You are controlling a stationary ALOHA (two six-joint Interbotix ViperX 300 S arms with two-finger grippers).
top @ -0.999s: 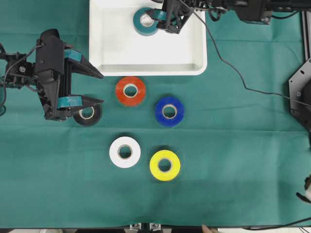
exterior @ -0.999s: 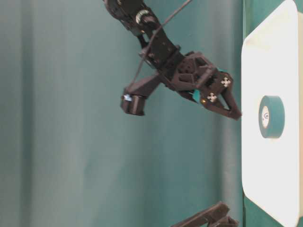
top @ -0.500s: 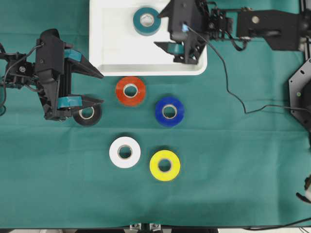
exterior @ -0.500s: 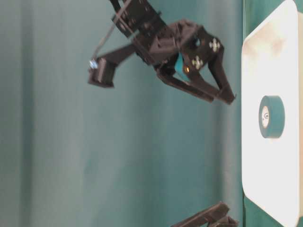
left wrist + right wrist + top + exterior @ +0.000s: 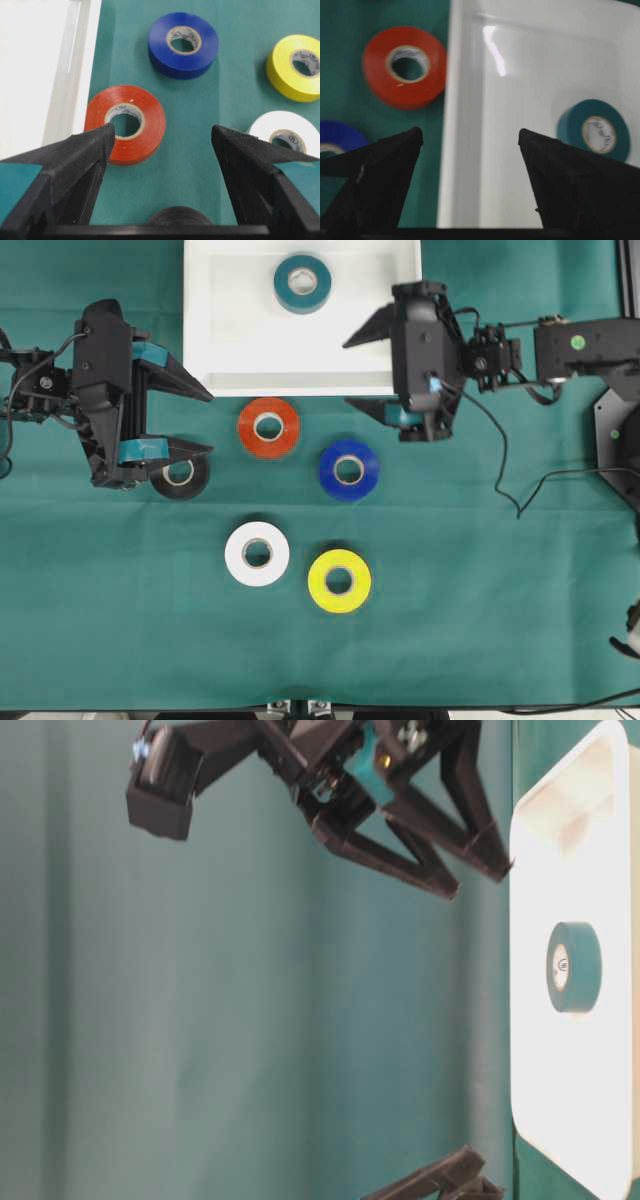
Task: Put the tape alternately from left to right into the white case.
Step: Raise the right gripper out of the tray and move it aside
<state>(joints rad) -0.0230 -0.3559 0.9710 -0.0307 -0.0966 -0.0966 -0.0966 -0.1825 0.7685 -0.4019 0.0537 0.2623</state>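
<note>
The teal roll lay flat inside the white case, near its far rim. The red-orange roll, blue roll, white roll, yellow roll and black roll lay on the green cloth. The right gripper hung open and empty over the case's near right corner. The left gripper stood open and empty beside the black roll.
</note>
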